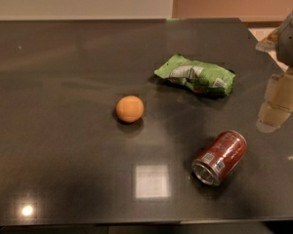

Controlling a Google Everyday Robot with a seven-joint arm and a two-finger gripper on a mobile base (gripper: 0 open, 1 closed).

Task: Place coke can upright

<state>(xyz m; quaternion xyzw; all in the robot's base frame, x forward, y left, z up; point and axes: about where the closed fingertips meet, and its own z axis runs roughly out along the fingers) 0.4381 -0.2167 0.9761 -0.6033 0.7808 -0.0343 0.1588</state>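
Observation:
The coke can [219, 157] lies on its side on the dark table [63, 130], front right, with its silver open end facing the front left and white label patches showing. My gripper [277, 104] hangs at the right edge of the view, above the table, up and to the right of the can and apart from it. It holds nothing that I can see.
An orange ball [130, 108] sits near the table's middle. A green crinkled snack bag [196, 75] lies behind the can, towards the back. The table's front edge runs along the bottom of the view, its back edge below a pale wall.

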